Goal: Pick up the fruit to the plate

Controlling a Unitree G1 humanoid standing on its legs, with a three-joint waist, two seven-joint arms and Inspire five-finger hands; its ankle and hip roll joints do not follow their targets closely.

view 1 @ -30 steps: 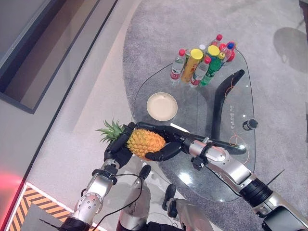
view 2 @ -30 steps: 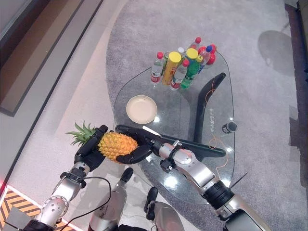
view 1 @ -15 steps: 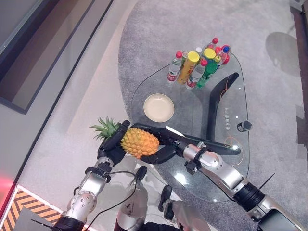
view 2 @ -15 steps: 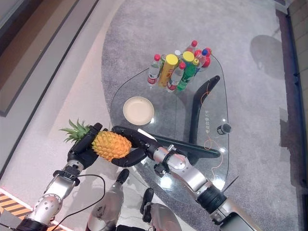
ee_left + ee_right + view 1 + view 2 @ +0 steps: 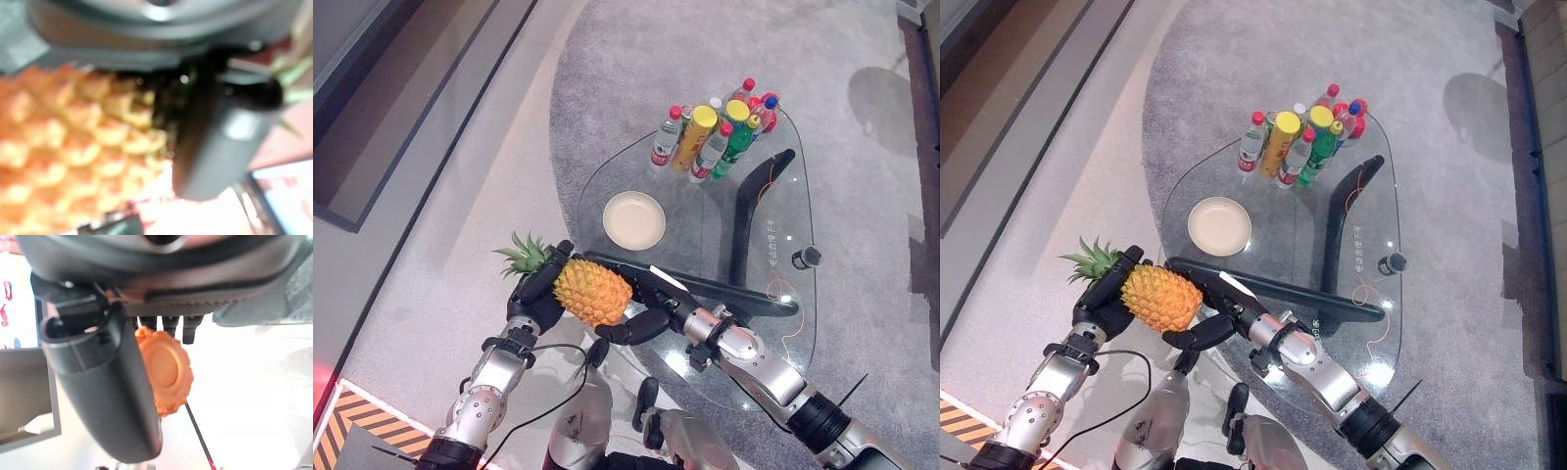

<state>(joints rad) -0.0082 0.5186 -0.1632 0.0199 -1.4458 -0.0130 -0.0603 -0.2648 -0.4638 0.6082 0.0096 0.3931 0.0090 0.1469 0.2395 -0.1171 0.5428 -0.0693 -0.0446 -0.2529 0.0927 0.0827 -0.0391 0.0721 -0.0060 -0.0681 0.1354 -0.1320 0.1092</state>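
Pineapple [image 5: 593,291] is held off the table, in the left hand, just past the near-left edge of the glass table [image 5: 705,211] — over the pale floor [image 5: 460,255], not over the glass. Leafy crown [image 5: 522,255] points left, away from the table; flat base end faces the right hand.

Left hand [image 5: 540,294] cups the crown end of the fruit from the left, fingers curled round the body – grasping it. Left wrist view shows the orange skin pressed right against the hand, thumb across it.

Right hand [image 5: 641,311] comes in from the table side, fingers opening away from the base end – letting go of the pineapple. Right wrist view shows the round base just past the fingers.

Plate [image 5: 634,219] is cream, empty, sitting on the glass near the table's left edge, beyond the fruit and slightly right of it. Apart from the pineapple, with bare glass between.

Edges and room:
- A dark curved table support [image 5: 749,230] runs under the glass right of the plate, another bar along the near edge under the right forearm.
- Bottle cluster [image 5: 715,132] stands at the far end of the table, well apart from the plate.
- A small dark round object [image 5: 802,258] sits near the right edge.
- Grey rug [image 5: 636,69] lies under the table.
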